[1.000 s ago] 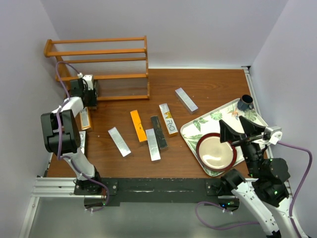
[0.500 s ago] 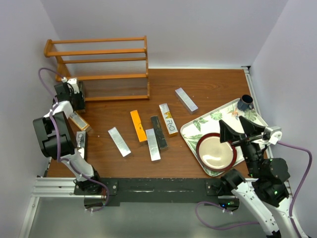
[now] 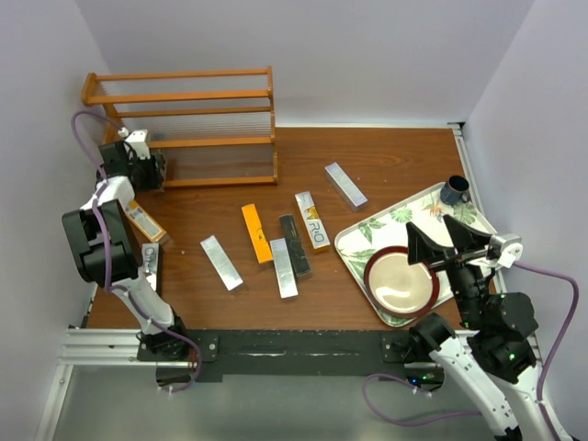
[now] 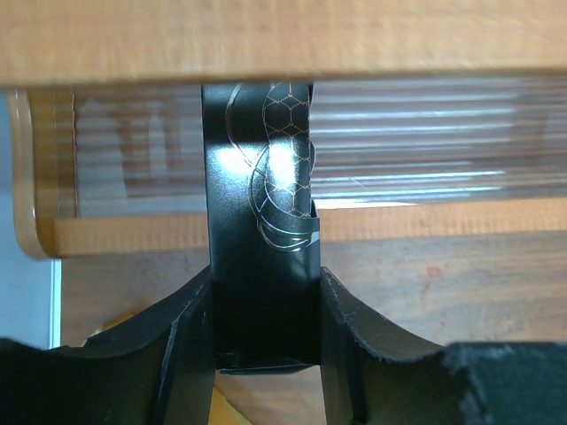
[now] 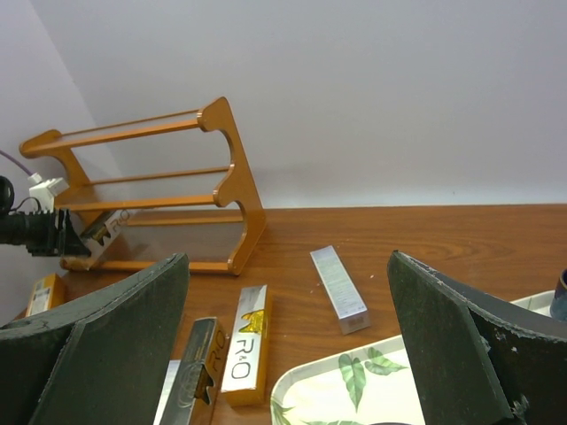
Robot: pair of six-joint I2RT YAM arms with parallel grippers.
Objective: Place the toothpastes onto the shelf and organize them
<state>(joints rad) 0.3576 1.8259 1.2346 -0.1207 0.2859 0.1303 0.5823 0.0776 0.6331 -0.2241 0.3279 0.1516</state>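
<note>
Black carton held at the left end of the shelf, not yet set down.
Nearest the bases and well right of the shelf, the right gripper is held wide and empty. Loose cartons are scattered in front of the shelf. Beyond them, the black carton is clamped end-on toward the shelf in the narrowed left gripper, its far end hidden behind a shelf rail. If driven in at this height, the carton may be caught on a rail and twisted in the grip, or dropped askew on release.
</note>
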